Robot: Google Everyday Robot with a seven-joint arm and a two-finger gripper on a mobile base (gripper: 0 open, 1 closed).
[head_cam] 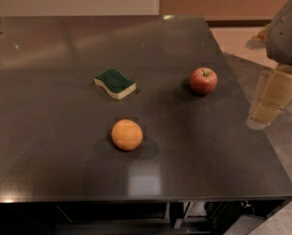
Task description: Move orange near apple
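The orange (127, 134) is a smooth round fruit resting on the dark table (48, 146), near the front centre. The apple (203, 80) is red with a short dark stem and sits to the right and farther back, a clear gap from the orange. My gripper (264, 109) hangs at the right edge of the view, beyond the table's right edge, to the right of the apple and slightly nearer the front. It holds nothing.
A green-topped sponge (115, 83) with a pale base lies left of the apple and behind the orange. The table's right edge runs just left of the gripper. The front edge is some way below the orange.
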